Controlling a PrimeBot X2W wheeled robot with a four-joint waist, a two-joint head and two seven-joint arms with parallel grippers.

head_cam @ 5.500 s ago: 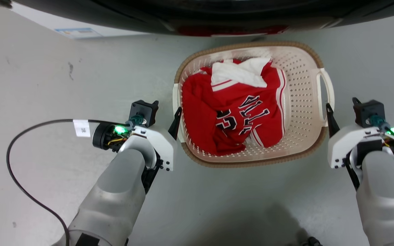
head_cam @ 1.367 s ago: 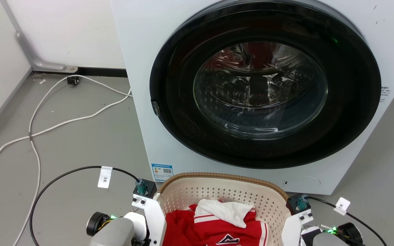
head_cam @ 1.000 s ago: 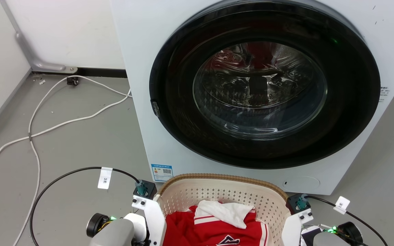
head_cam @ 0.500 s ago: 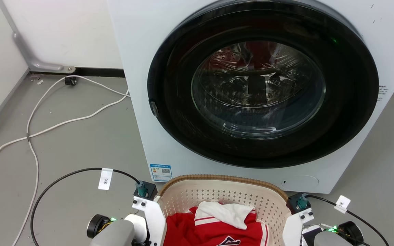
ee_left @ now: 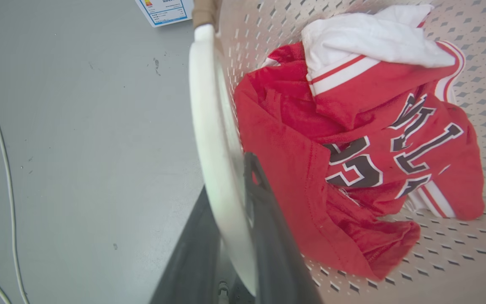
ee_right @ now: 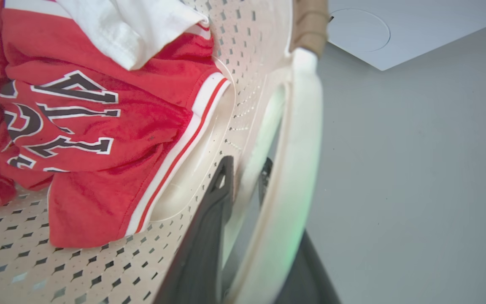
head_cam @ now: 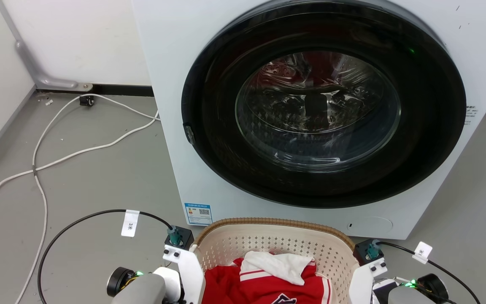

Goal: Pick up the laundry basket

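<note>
Laundry basket [head_cam: 275, 246], cream perforated plastic with a brown woven-look rim, is between my arms, before the white washing machine [head_cam: 171, 126]. My left end effector [ee_left: 228, 185] clamps its smooth white left loop handle [ee_left: 207, 122], and my right end effector [ee_right: 246, 168] clamps the right loop handle [ee_right: 303, 139]. A crumpled red jersey [ee_left: 344, 122] lies inside.

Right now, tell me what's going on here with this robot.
The robot has the laundry basket by both side handles. The left gripper has its fingers either side of the left handle, and the right gripper does the same on the right handle. A red jersey and a white garment lie inside. The basket is directly in front of the washing machine. Whether its base is off the floor cannot be seen.
</note>
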